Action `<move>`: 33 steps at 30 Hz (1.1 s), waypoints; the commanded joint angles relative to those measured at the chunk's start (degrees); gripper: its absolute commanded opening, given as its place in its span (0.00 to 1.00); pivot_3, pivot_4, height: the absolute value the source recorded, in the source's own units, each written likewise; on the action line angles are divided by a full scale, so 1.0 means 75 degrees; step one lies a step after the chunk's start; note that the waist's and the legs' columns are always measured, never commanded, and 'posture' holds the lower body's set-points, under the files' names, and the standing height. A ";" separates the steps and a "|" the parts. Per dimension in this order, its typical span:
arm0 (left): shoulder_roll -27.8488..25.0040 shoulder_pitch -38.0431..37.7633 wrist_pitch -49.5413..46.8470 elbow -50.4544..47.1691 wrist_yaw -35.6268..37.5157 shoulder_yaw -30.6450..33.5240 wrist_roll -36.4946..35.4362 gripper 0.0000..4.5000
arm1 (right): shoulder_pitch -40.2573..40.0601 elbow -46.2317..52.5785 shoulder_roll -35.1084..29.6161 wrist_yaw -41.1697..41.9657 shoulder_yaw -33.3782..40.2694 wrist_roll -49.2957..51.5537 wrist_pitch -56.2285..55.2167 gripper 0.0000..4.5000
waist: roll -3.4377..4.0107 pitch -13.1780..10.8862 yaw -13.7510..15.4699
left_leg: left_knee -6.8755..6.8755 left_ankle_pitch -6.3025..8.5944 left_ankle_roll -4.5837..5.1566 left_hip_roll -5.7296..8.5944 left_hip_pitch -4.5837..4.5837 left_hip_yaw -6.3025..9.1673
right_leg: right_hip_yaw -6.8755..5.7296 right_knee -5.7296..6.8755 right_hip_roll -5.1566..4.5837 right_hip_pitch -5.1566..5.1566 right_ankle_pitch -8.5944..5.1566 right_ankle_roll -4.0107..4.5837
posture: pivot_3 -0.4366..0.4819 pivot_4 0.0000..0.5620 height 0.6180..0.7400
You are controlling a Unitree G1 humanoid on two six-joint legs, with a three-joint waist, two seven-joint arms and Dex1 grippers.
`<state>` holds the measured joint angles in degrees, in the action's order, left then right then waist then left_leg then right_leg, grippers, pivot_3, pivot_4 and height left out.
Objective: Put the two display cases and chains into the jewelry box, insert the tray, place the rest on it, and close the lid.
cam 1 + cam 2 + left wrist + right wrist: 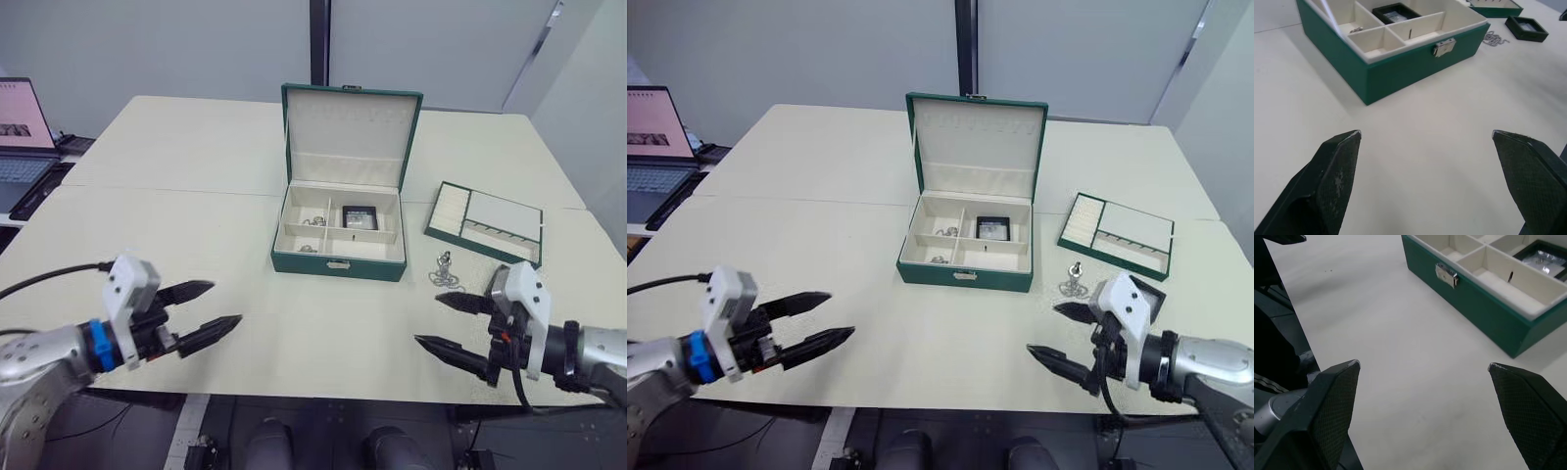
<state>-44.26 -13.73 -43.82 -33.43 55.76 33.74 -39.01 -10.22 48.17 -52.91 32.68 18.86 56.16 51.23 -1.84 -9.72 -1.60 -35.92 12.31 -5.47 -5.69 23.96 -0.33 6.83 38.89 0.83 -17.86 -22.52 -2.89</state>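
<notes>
In the head views we see the green jewelry box (341, 230) at the middle of the cream table (176, 186), lid upright at its 12 o'clock side, clasp facing us at 6 o'clock. One black display case (360, 216) sits in the upper right compartment; small silver pieces (315, 221) lie in the left compartments. The green tray (484, 222) rests on the table at about 3 o'clock from the box, well apart from it. A silver chain (446, 274) lies on the table at roughly 4 o'clock from the box. Our left gripper (204, 313) hovers at 7 o'clock with fingers spread and empty; our right gripper (449, 325) hovers at 5 o'clock, likewise spread and empty, near the chain. A laptop (22, 137) stands at the far left edge

In the left wrist view, the parted fingertips (1337, 166) frame bare table before the box, and a second display case (1526, 27) sits on the table just beside the chain

In the right wrist view, the fingertips (1332, 401) stand wide, with the box's clasp (1446, 274) ahead
</notes>
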 commanded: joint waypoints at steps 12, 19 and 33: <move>-0.0592 -0.0957 0.1146 0.0281 0.0955 0.0638 -0.0190 0.99 | -0.0487 0.0097 0.0228 0.0379 -0.0228 -0.0687 -0.0672 1.00 | -0.0004 0.0003 -0.0022 | 0.0001 0.0002 0.0002 0.0002 -0.0006 0.0000 | 0.0001 0.0000 0.0000 -0.0040 -0.0001 0.0002 | 0.48 0.27 1.00; -0.1642 0.0562 0.0189 -0.0140 0.1023 0.0155 -0.1840 0.99 | -0.0365 -0.0317 0.0026 0.0697 -0.0096 -0.0917 -0.0713 1.00 | -0.0001 0.0001 -0.0013 | 0.0001 0.0002 0.0002 0.0003 -0.0005 0.0000 | 0.0000 0.0001 -0.0001 -0.0040 -0.0001 0.0002 | 0.48 0.27 1.00; -0.1558 0.1957 0.0589 -0.0111 0.0973 -0.1051 -0.1991 0.99 | -0.0370 -0.0551 -0.0066 0.0846 0.0314 -0.1249 -0.0674 1.00 | 0.0001 0.0000 -0.0021 | 0.0002 0.0002 0.0002 0.0002 -0.0003 -0.0006 | 0.0010 0.0003 0.0006 -0.0007 0.0000 0.0002 | 0.48 0.27 1.00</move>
<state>-56.11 0.23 -40.60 -33.90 63.15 25.87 -53.27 -13.32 43.88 -52.54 38.63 18.85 46.86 46.58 -1.84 -9.72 -1.76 -35.90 12.32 -5.45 -5.67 23.93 -0.38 6.91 38.91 0.88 -17.91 -22.52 -2.88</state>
